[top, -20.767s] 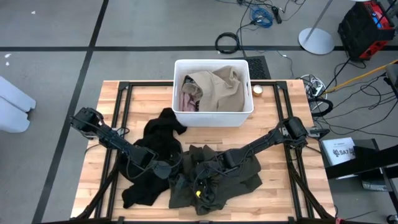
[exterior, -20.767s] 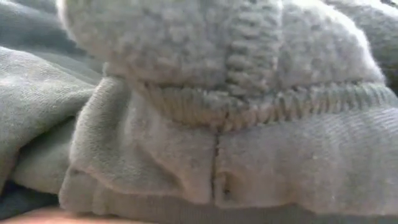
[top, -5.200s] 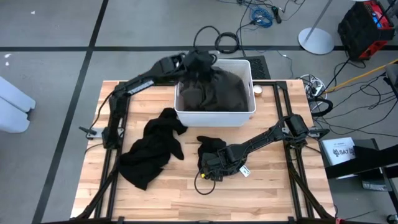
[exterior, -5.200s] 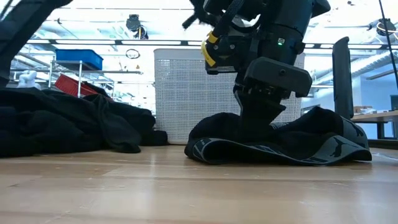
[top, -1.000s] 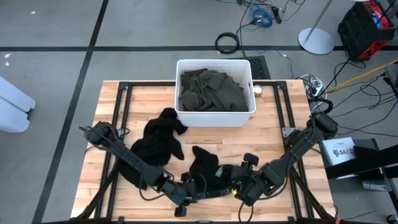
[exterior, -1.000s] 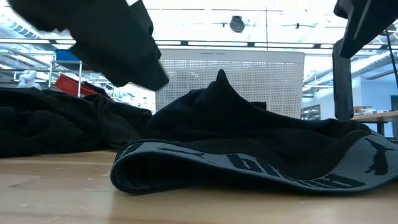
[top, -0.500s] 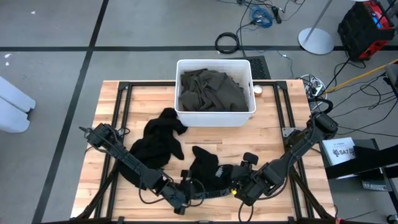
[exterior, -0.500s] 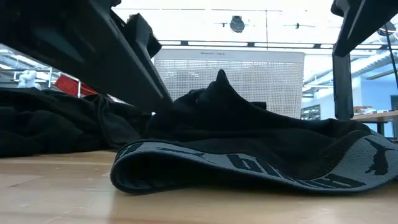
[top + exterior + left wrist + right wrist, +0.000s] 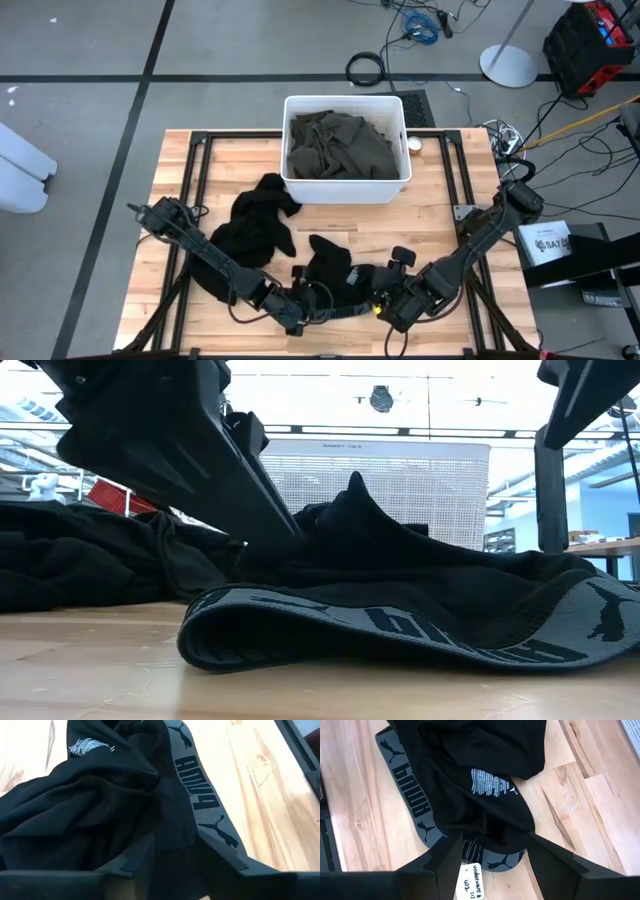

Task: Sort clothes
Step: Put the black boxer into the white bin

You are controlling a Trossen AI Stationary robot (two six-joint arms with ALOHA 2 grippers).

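1. Left gripper (image 9: 300, 306) has slid in from lower centre toward the black shorts (image 9: 335, 270) over the last second; in the low view its dark body now fills the upper left, closer to the cloth

2. Means this garment is probably next for sorting; olive one already fills the bin (image 9: 345, 104) at top centre, black pile (image 9: 250, 232) waits centre left

3. Left jaws apart, straddling the shorts' edge, nothing clamped yet

4. Right gripper (image 9: 385, 305) lower centre-right, jaws wide apart over the grey waistband (image 9: 412, 817) and paper tag (image 9: 471, 881), holding nothing
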